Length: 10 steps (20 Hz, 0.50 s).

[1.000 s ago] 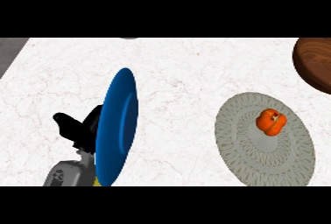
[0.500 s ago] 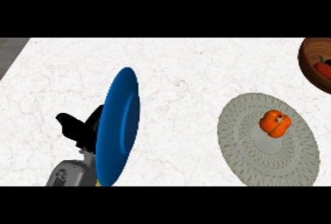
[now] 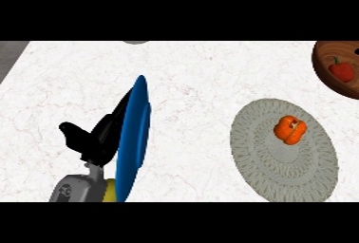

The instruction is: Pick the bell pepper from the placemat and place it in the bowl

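As bell pepper [image 3: 289, 129] lies on placemat [image 3: 280, 171], blue plate [image 3: 133, 142] overlaps left hand [image 3: 88, 140].

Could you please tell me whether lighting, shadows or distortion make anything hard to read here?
Head view: light is even, no glare on the counter; the bell pepper casts no clear shadow on the placemat; the blue plate looks stretched into a narrow sliver, hiding part of the left hand; the bowl is cut by the right edge.

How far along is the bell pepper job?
Nothing done: the orange bell pepper lies on the grey placemat, untouched. The left hand holds the blue plate upright; no right hand shows. Left: grasp it and carry it to the wooden bowl.
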Each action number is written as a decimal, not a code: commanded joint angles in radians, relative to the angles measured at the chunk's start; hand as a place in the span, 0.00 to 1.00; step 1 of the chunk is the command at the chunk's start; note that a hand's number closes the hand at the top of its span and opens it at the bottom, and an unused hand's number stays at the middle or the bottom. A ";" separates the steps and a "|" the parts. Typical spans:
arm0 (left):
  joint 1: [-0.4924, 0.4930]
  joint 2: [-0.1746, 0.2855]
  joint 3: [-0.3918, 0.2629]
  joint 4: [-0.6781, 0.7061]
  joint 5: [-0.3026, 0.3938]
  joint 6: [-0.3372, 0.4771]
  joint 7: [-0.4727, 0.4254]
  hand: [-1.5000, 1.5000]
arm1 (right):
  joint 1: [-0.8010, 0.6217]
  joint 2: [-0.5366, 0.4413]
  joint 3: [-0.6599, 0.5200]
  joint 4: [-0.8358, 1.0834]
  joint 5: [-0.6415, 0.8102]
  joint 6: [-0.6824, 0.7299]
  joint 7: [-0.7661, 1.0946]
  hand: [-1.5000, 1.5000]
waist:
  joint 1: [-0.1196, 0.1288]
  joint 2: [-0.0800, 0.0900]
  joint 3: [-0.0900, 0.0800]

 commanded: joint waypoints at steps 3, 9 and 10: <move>-0.003 0.001 0.019 0.003 -0.006 0.020 0.005 0.50 | 0.056 -0.054 -0.138 -0.014 -0.175 0.188 -0.211 0.00 | -0.039 -0.016 -0.005; 0.094 0.012 0.020 -0.030 -0.006 0.010 -0.021 0.50 | 0.261 -0.111 -0.215 -0.059 -0.301 0.432 -0.334 0.00 | -0.072 -0.029 -0.007; 0.037 0.011 0.045 0.003 -0.002 0.022 -0.014 0.50 | 0.260 -0.141 -0.216 -0.092 -0.312 0.463 -0.305 0.00 | -0.086 -0.032 -0.009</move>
